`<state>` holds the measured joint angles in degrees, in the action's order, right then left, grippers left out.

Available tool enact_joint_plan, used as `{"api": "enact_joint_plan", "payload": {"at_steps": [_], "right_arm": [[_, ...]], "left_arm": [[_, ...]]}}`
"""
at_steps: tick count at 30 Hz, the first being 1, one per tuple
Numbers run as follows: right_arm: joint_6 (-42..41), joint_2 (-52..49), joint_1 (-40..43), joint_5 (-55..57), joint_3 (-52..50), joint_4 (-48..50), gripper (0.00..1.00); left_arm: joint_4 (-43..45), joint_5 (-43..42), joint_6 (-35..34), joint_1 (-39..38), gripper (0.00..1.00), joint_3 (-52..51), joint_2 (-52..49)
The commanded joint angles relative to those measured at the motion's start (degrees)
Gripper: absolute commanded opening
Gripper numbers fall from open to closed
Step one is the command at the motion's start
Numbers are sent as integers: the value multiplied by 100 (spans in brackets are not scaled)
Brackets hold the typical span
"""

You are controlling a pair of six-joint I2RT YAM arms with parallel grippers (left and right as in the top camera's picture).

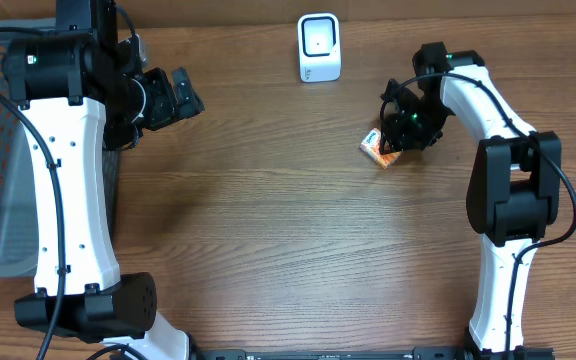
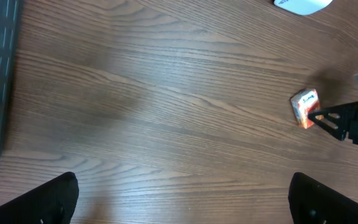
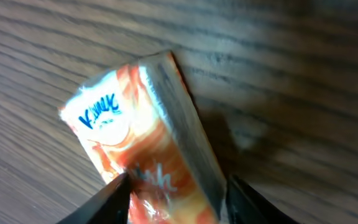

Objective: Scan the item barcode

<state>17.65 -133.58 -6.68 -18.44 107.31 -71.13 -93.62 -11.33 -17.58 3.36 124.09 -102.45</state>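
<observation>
Clamping the orange-and-white packet point(image 3: 138, 143) on the bench point(image 1: 268, 230), the right claw point(image 3: 176, 196) is grasping its sides; the left claw point(image 2: 182, 196) is hanging released.

The small orange-and-white soft packet point(image 1: 373, 147) with blue lettering sits tilted, right of centre in the overhead frame's upper half. The white boxy barcode scanner point(image 1: 319, 47) stands at top centre, apart.

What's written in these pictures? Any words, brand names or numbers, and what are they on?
"K...": blue lettering on the orange and white packet. Only the first letter is sure; the rest is too blurred to read.
White lettering lower on the packet: too blurred to read.
White scanner: no text readable; too small in the overhead view.
No numbers and no barcode show in any view.
</observation>
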Motion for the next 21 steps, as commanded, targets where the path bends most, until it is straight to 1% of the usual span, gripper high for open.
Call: {"api": "enact_joint_plan", "payload": {"at_steps": [1,3,5,10,14,15,18,21], "right_arm": [[35,81,31,-151,-136,26,44],[-22,81,31,-385,-131,39,37],[-310,81,31,-417,-131,120,24],[-870,81,31,-466,-28,192,4],[-1241,81,31,-870,111,190,4],[-1241,81,31,-1432,164,197,4],[-1239,81,31,-2426,214,310,4],[-1351,81,42,-3683,216,577,4]], "left_arm": [[4,-9,85,-37,100,2,-63],[4,-9,85,-37,100,2,-63],[4,-9,85,-37,100,2,-63],[4,-9,85,-37,100,2,-63],[4,-9,85,-37,100,2,-63],[4,-9,85,-37,100,2,-63],[4,-11,85,-37,100,2,-63],[4,-11,85,-37,99,2,-63]]}}
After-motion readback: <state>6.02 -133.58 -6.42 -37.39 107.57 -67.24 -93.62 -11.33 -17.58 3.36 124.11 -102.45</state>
